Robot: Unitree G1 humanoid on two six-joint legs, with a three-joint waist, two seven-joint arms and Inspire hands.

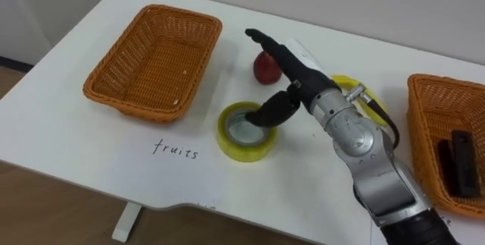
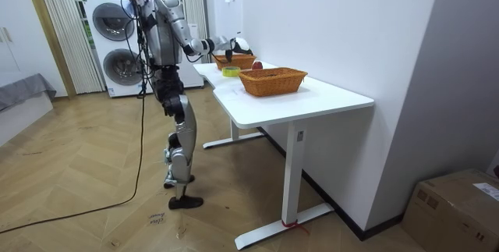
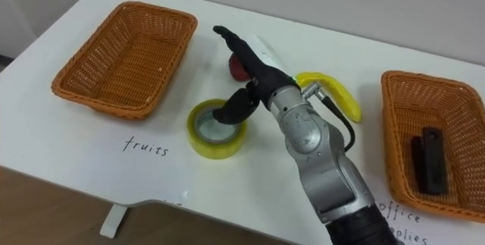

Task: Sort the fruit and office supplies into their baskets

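Observation:
A yellow tape roll (image 1: 244, 133) lies flat on the white table (image 1: 91, 139), just in front of a red apple (image 1: 264, 68). My right hand (image 1: 292, 67) hovers over both. Its fingers (image 3: 242, 48) stretch straight out above the apple, while its thumb hovers above the roll. A banana (image 1: 356, 89) lies behind the wrist, partly hidden by it. At my left stands an empty wicker basket (image 1: 155, 59), with "fruits" written on the table beside it. A second wicker basket (image 1: 418, 124) at my right holds two dark oblong office items (image 1: 462, 161).
The table's near edge runs close under the tape roll. In the room view I stand at the far end of the table (image 2: 312, 100), with a wall along its other side and washing machines (image 2: 117, 45) behind me.

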